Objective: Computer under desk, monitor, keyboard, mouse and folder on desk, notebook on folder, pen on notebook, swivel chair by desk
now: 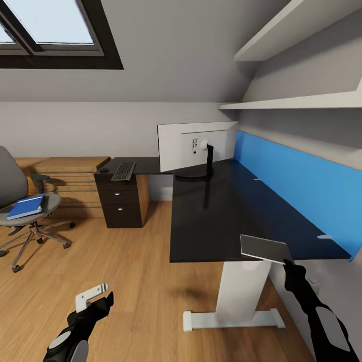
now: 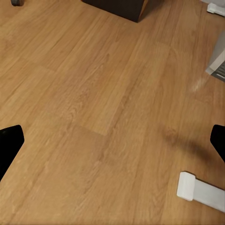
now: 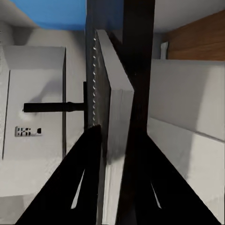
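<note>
The white monitor [image 1: 196, 146] stands on the black desk [image 1: 216, 216] with its back toward me. Over on the desk's far left wing lie the keyboard [image 1: 123, 171] and a dark mouse [image 1: 104, 170]. At the left, the grey swivel chair [image 1: 17, 201] carries a blue book-like item [image 1: 26, 206] on its seat. My right gripper [image 1: 284, 261] is shut on a thin grey slab [image 1: 265, 249] [image 3: 115, 117], a folder or notebook, held at the desk's near right corner. My left gripper [image 1: 93, 296] [image 2: 112, 140] hangs open over the wooden floor.
A dark drawer cabinet [image 1: 120, 201] stands under the desk's left wing, beside a wooden chest [image 1: 70, 186]. A blue wall panel [image 1: 301, 186] and white shelves [image 1: 301, 103] line the right wall. The desk's white leg and foot [image 1: 236, 317] [image 2: 201, 192] are close ahead.
</note>
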{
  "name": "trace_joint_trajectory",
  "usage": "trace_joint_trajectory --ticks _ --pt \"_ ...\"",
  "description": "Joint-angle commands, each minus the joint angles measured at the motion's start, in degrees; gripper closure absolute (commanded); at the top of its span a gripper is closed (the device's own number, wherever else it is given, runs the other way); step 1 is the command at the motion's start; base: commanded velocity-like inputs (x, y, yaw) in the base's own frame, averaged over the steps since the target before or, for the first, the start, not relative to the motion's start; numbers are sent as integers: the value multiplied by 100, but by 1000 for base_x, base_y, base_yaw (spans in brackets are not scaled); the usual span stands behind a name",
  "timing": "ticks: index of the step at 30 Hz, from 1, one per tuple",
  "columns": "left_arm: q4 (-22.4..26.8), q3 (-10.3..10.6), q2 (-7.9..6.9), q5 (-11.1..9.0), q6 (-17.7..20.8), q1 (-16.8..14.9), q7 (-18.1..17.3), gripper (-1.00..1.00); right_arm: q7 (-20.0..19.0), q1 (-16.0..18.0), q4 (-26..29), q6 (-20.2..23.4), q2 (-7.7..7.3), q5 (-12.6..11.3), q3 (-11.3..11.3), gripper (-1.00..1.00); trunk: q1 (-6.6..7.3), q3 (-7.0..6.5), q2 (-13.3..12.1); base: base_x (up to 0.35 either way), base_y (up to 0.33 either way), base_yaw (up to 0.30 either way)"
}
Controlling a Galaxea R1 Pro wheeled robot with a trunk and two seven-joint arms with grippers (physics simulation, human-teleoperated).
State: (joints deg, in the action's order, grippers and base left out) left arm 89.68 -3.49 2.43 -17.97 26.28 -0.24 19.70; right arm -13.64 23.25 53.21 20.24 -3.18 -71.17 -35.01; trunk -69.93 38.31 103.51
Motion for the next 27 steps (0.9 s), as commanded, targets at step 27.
trace_joint_trajectory --ticks 27 --pt "3 -3 3 -57 11 -3 60 -100 -33 5 14 24 10 -11 152 100 264 -210 -479 0 0 0"
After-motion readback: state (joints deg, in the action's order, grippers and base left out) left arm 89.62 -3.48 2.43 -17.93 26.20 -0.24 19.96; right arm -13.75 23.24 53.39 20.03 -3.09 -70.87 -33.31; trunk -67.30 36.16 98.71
